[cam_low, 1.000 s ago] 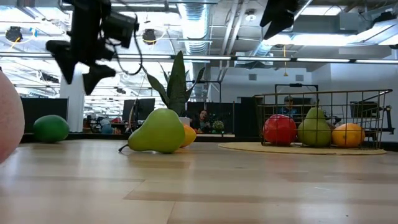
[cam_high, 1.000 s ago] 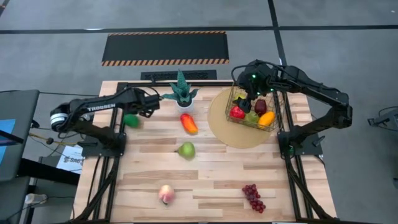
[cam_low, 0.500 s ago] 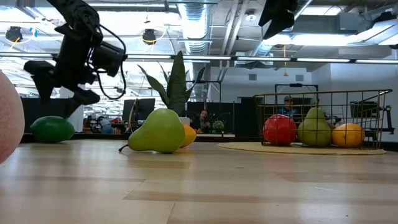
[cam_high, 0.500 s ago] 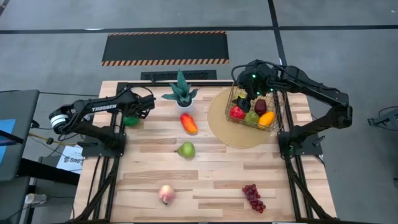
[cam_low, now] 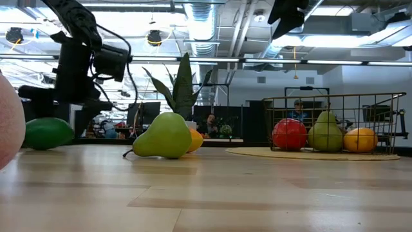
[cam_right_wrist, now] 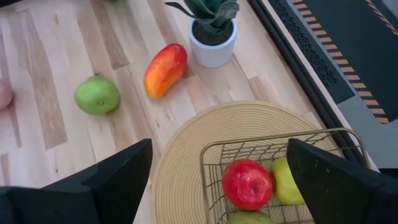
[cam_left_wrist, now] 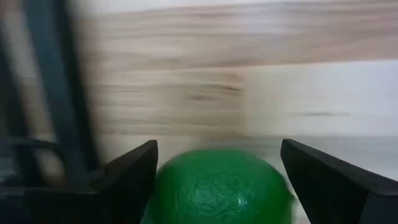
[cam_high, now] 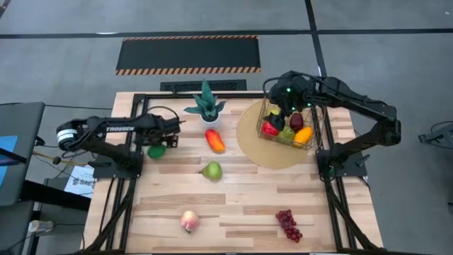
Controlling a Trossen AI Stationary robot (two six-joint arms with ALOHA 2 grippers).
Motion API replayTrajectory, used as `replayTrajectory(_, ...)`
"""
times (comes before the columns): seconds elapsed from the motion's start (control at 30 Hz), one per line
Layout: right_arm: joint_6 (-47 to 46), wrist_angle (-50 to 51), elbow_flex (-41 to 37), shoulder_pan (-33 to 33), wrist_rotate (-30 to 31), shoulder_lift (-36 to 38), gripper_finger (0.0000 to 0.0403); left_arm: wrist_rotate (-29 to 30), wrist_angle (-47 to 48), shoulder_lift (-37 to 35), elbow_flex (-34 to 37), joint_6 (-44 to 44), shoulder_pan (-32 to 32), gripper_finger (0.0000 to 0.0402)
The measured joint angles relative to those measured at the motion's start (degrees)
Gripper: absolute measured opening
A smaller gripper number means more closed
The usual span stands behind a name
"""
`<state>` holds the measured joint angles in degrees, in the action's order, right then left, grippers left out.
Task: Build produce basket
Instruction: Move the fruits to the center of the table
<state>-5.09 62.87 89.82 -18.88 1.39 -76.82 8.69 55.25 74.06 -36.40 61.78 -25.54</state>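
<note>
Left claw (cam_left_wrist: 217, 180) sat low at the bench's left edge with its fingers apart on either side of a round green fruit (cam_high: 156, 150), which filled the gap between them in the left wrist view. Whether the pads touched its skin could not be told, and nothing showed it lifted off the wood.

Right claw (cam_high: 289, 106) hung above the basket (cam_high: 314, 125) with its fingers spread wide and nothing between them. The basket stood on a round tan mat (cam_high: 249, 145) near the bench's far right corner, holding a red apple (cam_high: 270, 128), a green piece, a dark purple one and a yellow-orange mango (cam_high: 303, 134).

Loose produce lay across the rest of the bench: an orange-red pepper (cam_high: 214, 140) beside a potted plant (cam_high: 205, 106) at the far edge, a pear (cam_high: 211, 170) at the middle, a peach (cam_high: 188, 221) and purple grapes (cam_high: 288, 224) towards the near edge.

The risk, as I judged it, was the round fruit squirting sideways or rolling off the left edge if the fingers closed off-centre on its smooth curve.
</note>
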Motion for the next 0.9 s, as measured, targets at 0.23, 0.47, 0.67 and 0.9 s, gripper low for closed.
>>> replayTrajectory(0.23,0.0,0.0,0.0,0.6,0.0,0.0,0.0386,-7.3,-18.0,0.2,0.0,11.9,12.6,0.0327)
replayTrajectory(0.47,-0.5,0.0,0.0,0.6,0.0,0.0,0.0386,-7.4,-41.6,0.8,-1.5,12.1,21.7,0.0327)
replayTrajectory(0.67,-0.5,0.1,0.0,0.6,0.0,0.0,0.0386,-9.4,-27.7,-1.4,-11.8,6.2,27.0,0.0327)
replayTrajectory(0.9,-0.4,0.1,-0.1,1.1,0.0,-0.1,0.0386,-3.1,8.1,-0.9,-24.1,17.8,42.6,0.0327)
